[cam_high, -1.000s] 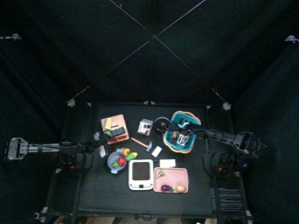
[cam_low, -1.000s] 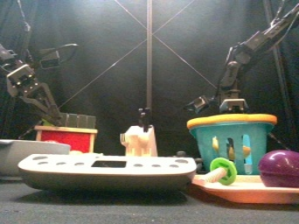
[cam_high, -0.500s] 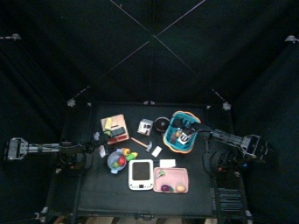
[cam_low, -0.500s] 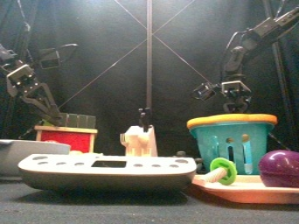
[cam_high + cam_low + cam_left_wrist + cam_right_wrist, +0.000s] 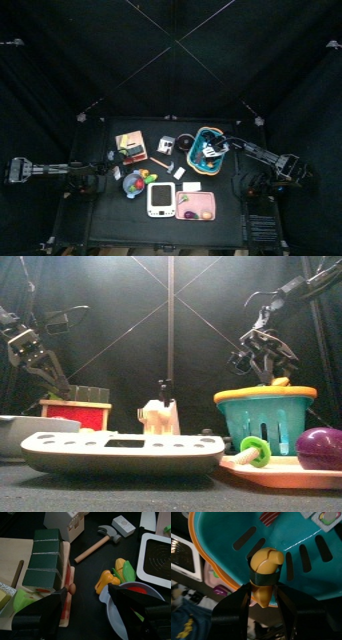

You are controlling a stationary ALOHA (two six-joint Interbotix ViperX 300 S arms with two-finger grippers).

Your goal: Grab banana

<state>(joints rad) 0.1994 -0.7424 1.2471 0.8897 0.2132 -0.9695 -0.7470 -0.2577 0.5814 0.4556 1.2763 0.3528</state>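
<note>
The banana (image 5: 264, 562), small and yellow, sits between the two jaws of my right gripper (image 5: 264, 579), which is shut on it. In the front view the banana (image 5: 281, 382) pokes up just above the rim of the teal basket (image 5: 265, 416), under the right gripper (image 5: 267, 359). From above, the right gripper (image 5: 222, 150) hangs over the basket (image 5: 203, 135). The basket's slotted wall (image 5: 308, 567) lies behind the fruit. My left gripper (image 5: 93, 609) is open and holds nothing; it rests at the table's left side (image 5: 107, 172).
A white toy cooktop (image 5: 120, 451) lies at the front. A tray with a purple toy eggplant is at the front right. Under the left arm are a bowl of coloured pieces (image 5: 127, 597), a red-sided box (image 5: 76, 413) and a toy hammer (image 5: 100, 543).
My right gripper has risen out of the basket, tilted, and drawn a little to the right with the banana in it. The left arm has not moved.
</note>
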